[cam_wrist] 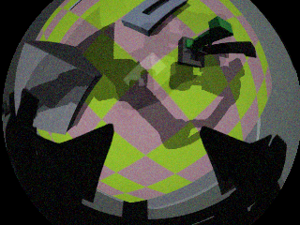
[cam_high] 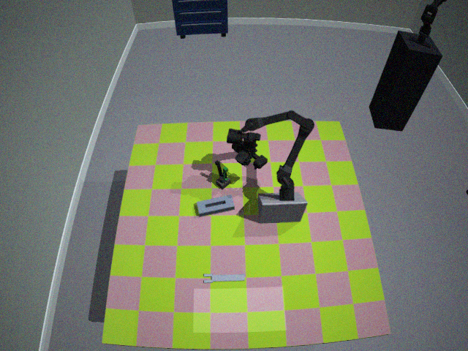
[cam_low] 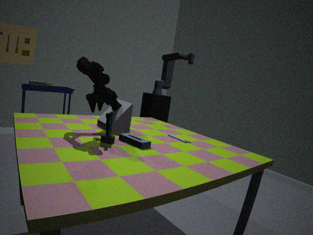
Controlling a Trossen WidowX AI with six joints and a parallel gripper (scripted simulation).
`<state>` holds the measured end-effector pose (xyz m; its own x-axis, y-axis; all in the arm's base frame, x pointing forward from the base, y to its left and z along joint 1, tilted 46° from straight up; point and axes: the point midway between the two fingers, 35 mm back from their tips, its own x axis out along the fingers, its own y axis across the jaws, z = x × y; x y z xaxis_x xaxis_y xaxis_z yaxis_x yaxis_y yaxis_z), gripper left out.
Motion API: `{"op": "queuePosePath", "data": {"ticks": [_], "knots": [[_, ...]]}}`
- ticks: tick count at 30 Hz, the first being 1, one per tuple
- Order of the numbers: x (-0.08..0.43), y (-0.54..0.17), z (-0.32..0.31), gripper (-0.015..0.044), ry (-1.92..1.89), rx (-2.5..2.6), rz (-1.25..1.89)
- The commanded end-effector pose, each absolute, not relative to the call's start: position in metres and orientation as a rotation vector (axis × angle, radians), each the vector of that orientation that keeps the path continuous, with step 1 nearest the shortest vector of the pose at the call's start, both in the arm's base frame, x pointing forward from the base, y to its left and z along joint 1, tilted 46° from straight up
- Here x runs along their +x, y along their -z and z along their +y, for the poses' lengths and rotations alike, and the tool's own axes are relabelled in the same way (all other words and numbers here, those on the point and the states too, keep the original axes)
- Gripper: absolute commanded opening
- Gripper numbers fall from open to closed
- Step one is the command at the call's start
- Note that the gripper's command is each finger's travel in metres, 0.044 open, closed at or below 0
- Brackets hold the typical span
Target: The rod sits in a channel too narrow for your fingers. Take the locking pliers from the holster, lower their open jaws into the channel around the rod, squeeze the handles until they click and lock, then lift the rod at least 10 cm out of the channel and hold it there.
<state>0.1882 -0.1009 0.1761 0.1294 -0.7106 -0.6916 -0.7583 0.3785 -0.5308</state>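
The locking pliers (cam_high: 218, 166) (cam_low: 110, 125) (cam_wrist: 234, 49) stand handles up, one handle black and one green, in the small dark holster (cam_high: 223, 183) (cam_low: 107, 140) (cam_wrist: 191, 58). Their jaws are hidden in it. The grey channel block (cam_high: 202, 209) (cam_low: 145, 144) (cam_wrist: 136, 24) lies beside the holster with a dark narrow slot. The rod cannot be made out in the slot. My gripper (cam_high: 251, 162) (cam_low: 96, 110) (cam_wrist: 159, 130) is open and empty, high above the table, off to the side of the pliers, touching nothing.
The grey wedge-shaped arm base (cam_high: 281, 211) (cam_low: 125, 118) (cam_wrist: 53, 86) stands near the channel block. A flat, pale two-pronged tool (cam_high: 228, 278) (cam_low: 177, 138) lies farther off on the checkered table (cam_high: 264, 260) (cam_low: 154, 182). A second arm on a black pedestal (cam_high: 404, 82) (cam_low: 155, 107) stands beyond the table.
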Motion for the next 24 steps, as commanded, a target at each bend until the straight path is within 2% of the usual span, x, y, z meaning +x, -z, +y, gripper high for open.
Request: {"op": "queuePosePath", "data": {"ticks": [1,13,24], "knots": [[0.198,-0.191,-0.112,0.0440,-0.057,-1.345,1.587],[0.228,-0.237,-0.151,0.0440,-0.051,-1.348,1.584],[0.265,-0.208,-0.116,0.0440,-0.053,-1.346,1.584]]}}
